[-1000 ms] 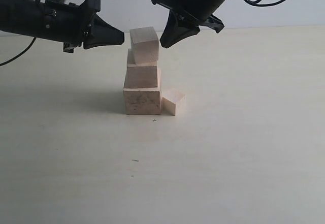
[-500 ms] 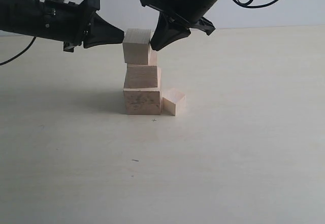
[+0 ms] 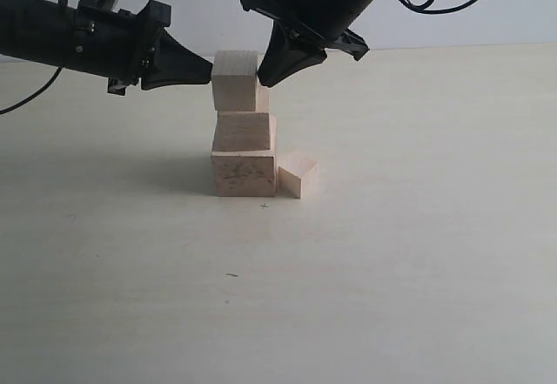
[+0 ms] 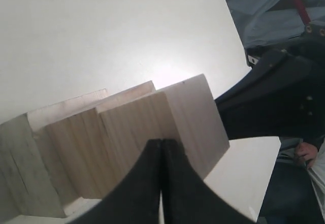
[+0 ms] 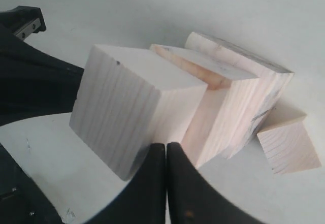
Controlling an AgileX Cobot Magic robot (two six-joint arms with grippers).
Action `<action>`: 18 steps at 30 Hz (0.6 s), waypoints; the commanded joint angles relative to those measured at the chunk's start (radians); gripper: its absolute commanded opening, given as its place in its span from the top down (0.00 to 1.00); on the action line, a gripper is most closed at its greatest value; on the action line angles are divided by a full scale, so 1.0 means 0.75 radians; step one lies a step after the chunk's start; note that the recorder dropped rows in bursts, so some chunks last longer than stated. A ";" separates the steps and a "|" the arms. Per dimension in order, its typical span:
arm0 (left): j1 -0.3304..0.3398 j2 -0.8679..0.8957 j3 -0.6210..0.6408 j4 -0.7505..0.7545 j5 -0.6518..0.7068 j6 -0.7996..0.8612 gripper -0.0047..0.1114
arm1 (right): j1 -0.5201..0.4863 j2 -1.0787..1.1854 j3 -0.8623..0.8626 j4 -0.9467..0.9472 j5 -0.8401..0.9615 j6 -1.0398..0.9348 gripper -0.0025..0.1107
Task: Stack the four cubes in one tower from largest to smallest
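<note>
Tower (image 3: 242,131) is standing three cubes high near the middle of the surface (image 3: 392,271). Largest cube (image 3: 244,175) is sitting at the bottom, middle cube (image 3: 242,133) on it, top cube (image 3: 235,81) on that, each narrower than the one below. Top cube is sitting toward the left side of the middle cube and looking roughly level. Smallest cube (image 3: 298,177) is lying on the surface just beside the right face of the largest cube, not in the stack yet. You cannot tell whether those two are touching.

Your left gripper (image 3: 209,70) is pointing in level from the left, jaws pressed together, tip touching the left face of the top cube. Your right gripper (image 3: 261,79) is angling down from the upper right, jaws also pressed together, tip against the right side of the same cube. Neither is pinching anything: the top cube is sitting between two closed tips. Both wrist views are showing the same thing, closed jaws butting against the wood grain.
</note>
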 commanded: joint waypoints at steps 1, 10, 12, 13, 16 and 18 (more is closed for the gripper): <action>-0.040 -0.008 -0.006 0.004 0.018 -0.003 0.96 | 0.001 -0.008 -0.004 0.014 -0.006 -0.010 0.98; -0.069 -0.008 -0.006 0.004 -0.027 -0.003 0.96 | 0.001 -0.008 -0.004 0.029 -0.006 -0.041 0.98; -0.069 -0.008 -0.006 0.004 -0.024 -0.007 0.96 | 0.001 -0.008 -0.004 0.029 -0.006 -0.041 0.98; -0.069 -0.008 -0.006 0.004 -0.022 -0.007 0.96 | 0.001 -0.008 -0.004 0.029 -0.006 -0.041 0.98; -0.069 -0.008 -0.006 0.004 -0.017 -0.007 0.96 | 0.001 -0.008 -0.004 0.026 -0.006 -0.041 0.98; -0.069 -0.008 -0.006 0.004 -0.023 -0.007 0.96 | 0.001 -0.008 -0.004 -0.004 -0.006 -0.021 0.98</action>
